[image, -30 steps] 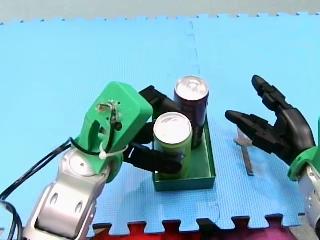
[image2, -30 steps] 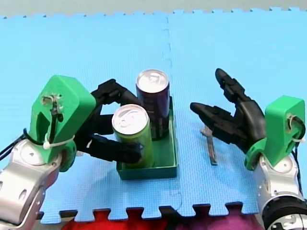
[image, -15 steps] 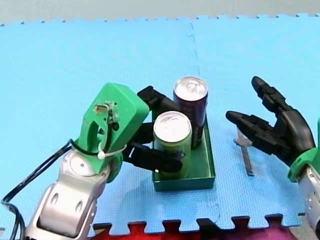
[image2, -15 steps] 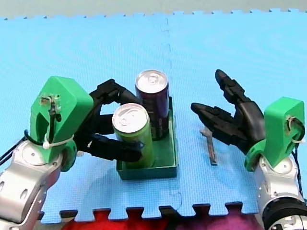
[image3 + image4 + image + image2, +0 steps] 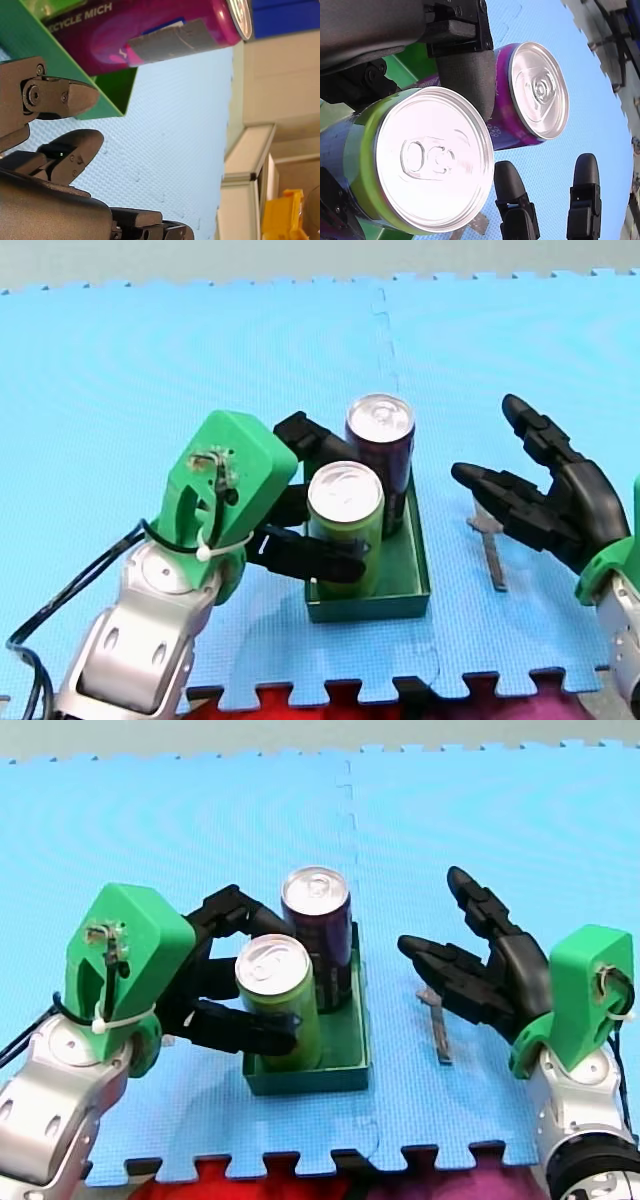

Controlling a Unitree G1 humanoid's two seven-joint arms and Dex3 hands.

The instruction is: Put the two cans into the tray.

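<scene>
The green tray [image 5: 418,585] sits on the blue foam mat [image 5: 200,360], close to the mat's near edge and about midway along it. Both cans stand upright inside it. The purple can [image 5: 381,455] is at the tray's far end and the green can [image 5: 345,525] at its near end, the two just beside each other. The left hand [image 5: 292,510] reaches in from the tray's left side and its fingers are wrapped around the green can. In the second wrist view one finger [image 5: 467,75] lies between the two cans. The right hand [image 5: 545,502] holds nothing, fingers uncurled, just right of the tray above a small metal strip [image 5: 495,562] lying on the mat.
</scene>
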